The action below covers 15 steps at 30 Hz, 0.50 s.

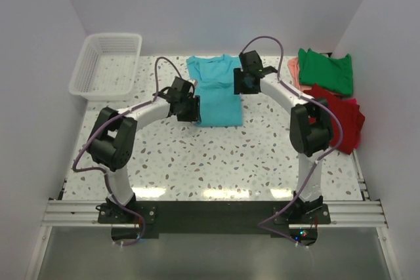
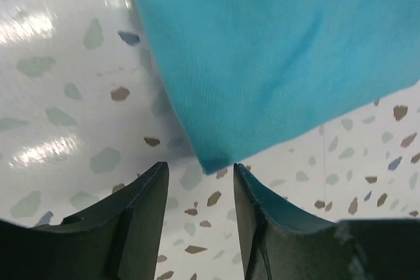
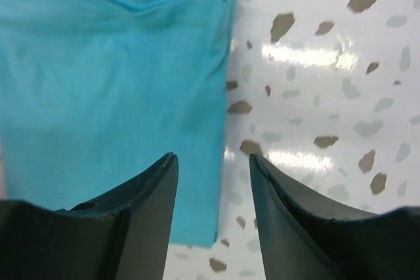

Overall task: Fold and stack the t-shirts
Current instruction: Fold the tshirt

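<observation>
Turquoise t-shirt (image 1: 215, 90) lies apparently half-folded; left gripper (image 2: 200, 168) and right gripper (image 3: 213, 157) hover at its edges, jaws parted, empty: pinch both corners evenly.

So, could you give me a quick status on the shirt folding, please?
Left gripper open at turquoise shirt corner. Right gripper open over its right edge. Shirt flat on table, unheld. Nothing on top of it.

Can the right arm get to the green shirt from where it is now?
Probably yes. The right pincer hangs open and empty over the edge of the turquoise shirt; the green shirt lies uncovered to its right, nothing standing between.
</observation>
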Available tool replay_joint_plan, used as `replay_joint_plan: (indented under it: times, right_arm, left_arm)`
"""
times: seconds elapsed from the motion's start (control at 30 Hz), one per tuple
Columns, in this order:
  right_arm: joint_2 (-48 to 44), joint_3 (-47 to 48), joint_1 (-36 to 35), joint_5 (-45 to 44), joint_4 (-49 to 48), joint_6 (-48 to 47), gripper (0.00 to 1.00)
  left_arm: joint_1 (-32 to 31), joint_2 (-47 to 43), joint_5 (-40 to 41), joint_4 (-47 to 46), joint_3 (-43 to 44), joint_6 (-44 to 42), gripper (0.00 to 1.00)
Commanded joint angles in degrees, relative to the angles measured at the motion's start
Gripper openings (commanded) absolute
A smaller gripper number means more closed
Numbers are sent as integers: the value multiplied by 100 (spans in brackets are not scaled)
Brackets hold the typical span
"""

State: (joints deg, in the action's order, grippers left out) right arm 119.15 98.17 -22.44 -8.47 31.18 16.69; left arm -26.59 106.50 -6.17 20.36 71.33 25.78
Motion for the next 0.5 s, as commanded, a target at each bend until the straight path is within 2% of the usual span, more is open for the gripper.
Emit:
replay_joint_plan:
  times: [0.0,0.2,0.47]
  right_arm:
    - [-831,-964,-50,811,-515,80,52]
    - [-1201,-1941,-50,1513,-999,185,52]
    - [-1316,-2653,-33,1761,-1658,221,52]
  left_arm:
    - [136,-410,-744,-576,-697,190,49]
    - [347,-533,-1193,-1472,-1418,515,48]
    - [479,-613,-1386,-2501,-1842,858,47]
